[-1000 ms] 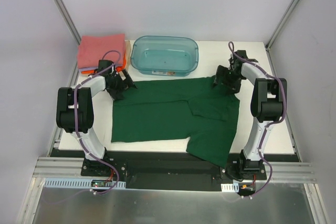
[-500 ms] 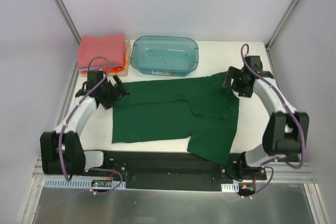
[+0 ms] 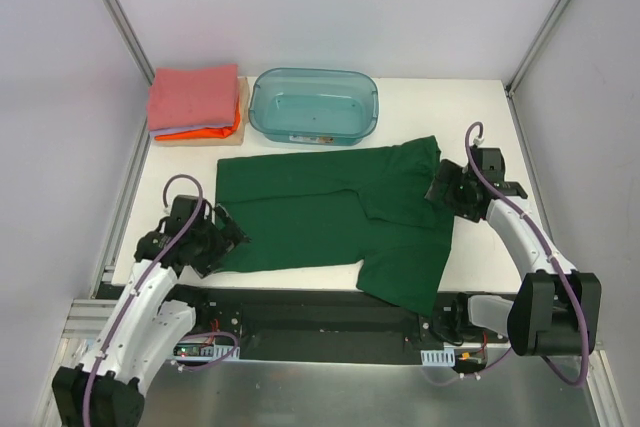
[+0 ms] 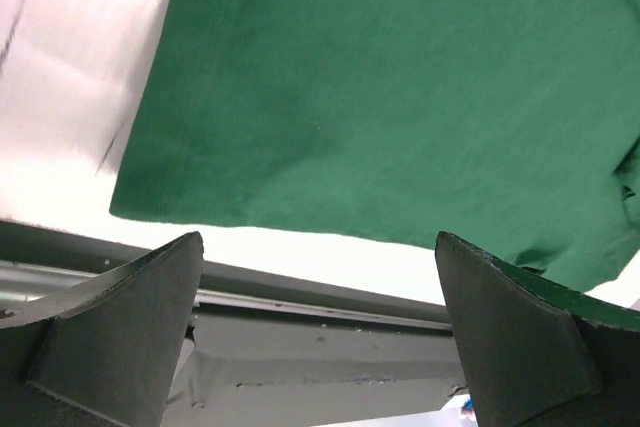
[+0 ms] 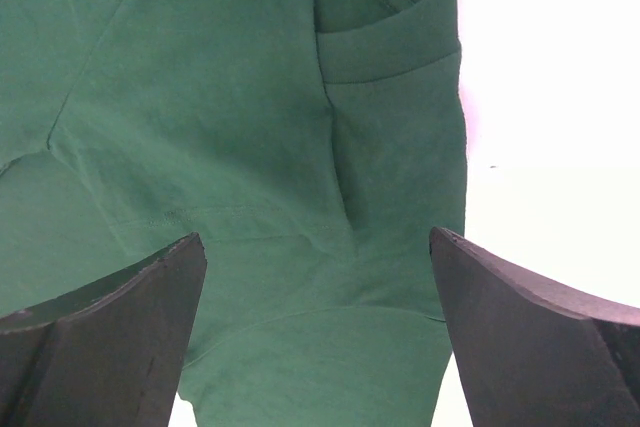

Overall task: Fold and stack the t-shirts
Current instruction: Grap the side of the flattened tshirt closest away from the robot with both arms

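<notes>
A dark green t-shirt [image 3: 330,209] lies spread on the white table, one sleeve folded over its body and its near right part hanging over the front edge. A folded stack with a salmon-pink shirt [image 3: 193,95] on top and lavender and orange edges under it sits at the back left. My left gripper [image 3: 228,234] is open and empty at the shirt's near left corner [image 4: 150,197]. My right gripper [image 3: 440,191] is open and empty over the shirt's right sleeve [image 5: 390,37].
A translucent teal plastic bin [image 3: 314,107] stands at the back centre, just behind the green shirt. The table's front edge and a black metal rail [image 3: 300,307] run just below the shirt. White walls and metal posts frame the table.
Both arms have drawn back from the shirt's far corners toward the near side. The left gripper moved from near the pink stack to the near left corner. The shirt's far edge now lies flat.
</notes>
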You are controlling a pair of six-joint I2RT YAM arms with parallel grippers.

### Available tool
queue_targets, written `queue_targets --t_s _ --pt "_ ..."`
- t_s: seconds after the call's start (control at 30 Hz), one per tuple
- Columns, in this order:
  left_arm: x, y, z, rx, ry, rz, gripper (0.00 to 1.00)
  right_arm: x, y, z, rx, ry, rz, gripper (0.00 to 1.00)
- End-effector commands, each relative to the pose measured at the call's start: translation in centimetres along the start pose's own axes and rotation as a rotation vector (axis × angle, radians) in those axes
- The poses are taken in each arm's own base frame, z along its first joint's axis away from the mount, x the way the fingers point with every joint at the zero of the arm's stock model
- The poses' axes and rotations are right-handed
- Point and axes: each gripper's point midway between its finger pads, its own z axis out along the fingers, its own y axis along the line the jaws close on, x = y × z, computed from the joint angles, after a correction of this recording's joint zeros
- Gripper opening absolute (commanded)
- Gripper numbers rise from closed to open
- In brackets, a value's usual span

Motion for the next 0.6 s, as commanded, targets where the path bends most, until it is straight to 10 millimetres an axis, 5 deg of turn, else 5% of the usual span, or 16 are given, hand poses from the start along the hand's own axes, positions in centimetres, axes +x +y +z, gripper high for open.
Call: queue_targets --t_s 0.0,0.33,0.57 --pt "2.5 3.8 0.2 -0.197 0.018 -0.105 0.99 -0.2 0.1 0.0 -0.019 -0.019 -0.008 0.96" --pt "0.8 5.6 1.9 -0.321 -0.081 -0.185 0.98 -0.1 -1.1 0.1 0.038 -0.034 -0.016 0.96" --pt "0.5 6.8 3.1 -0.362 -0.126 -0.221 0.74 -0.2 -1.2 -0.2 0.041 -0.054 -0.020 0.96"
